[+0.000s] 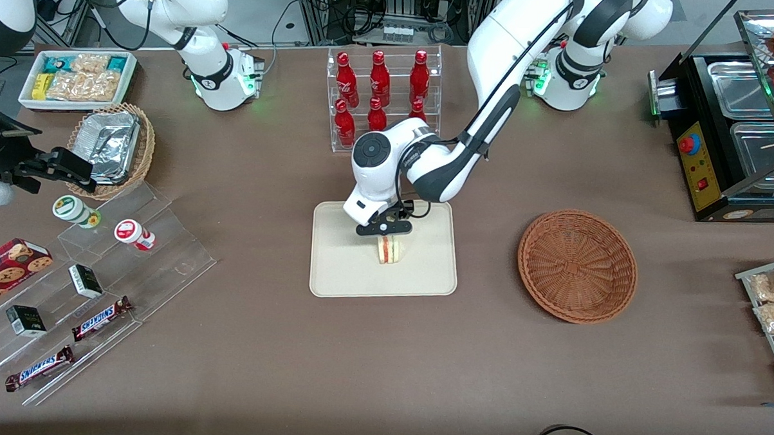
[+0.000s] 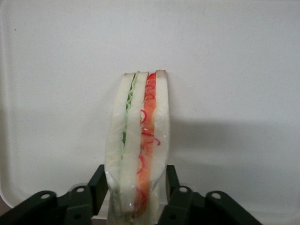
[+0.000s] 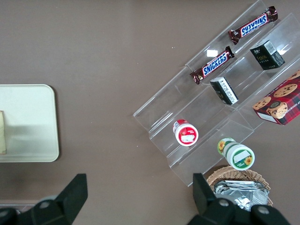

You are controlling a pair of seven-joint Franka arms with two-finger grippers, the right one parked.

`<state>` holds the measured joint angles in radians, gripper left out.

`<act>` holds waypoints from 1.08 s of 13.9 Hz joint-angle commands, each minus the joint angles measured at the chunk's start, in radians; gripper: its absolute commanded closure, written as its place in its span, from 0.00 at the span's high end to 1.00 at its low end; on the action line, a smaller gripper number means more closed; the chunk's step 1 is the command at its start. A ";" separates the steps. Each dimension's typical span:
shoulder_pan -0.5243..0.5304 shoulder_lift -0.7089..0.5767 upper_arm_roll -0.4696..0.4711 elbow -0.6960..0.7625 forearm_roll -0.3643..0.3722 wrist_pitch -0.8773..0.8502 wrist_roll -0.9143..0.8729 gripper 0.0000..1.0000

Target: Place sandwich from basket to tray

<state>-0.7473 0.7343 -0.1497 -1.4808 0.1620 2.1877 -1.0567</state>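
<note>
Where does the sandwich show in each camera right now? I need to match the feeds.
Front view: the sandwich stands on edge on the tray, under the gripper.
Left wrist view: the sandwich is between the opening gripper fingers, on the tray.
Right wrist view: only a pale sliver of the sandwich shows at the picture's edge, on the tray.
Shared landmark: the cream tray.

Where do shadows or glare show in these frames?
Left wrist view: the sandwich, between the opening gripper fingers, throws a soft grey shadow on the tray. Front view: bright glare on the foil containers. Right wrist view: a small white glint on the clear shelf.
</note>
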 commanded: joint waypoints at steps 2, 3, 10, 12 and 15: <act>0.009 -0.111 0.007 -0.003 0.017 -0.051 -0.088 1.00; 0.020 -0.136 0.007 -0.001 0.011 -0.072 -0.089 1.00; 0.166 -0.352 0.004 -0.012 -0.013 -0.285 -0.075 1.00; 0.232 -0.410 0.005 -0.012 -0.044 -0.316 -0.068 1.00; 0.322 -0.481 0.004 -0.013 -0.059 -0.420 0.051 1.00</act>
<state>-0.4783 0.3162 -0.1352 -1.4615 0.1293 1.8279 -1.0792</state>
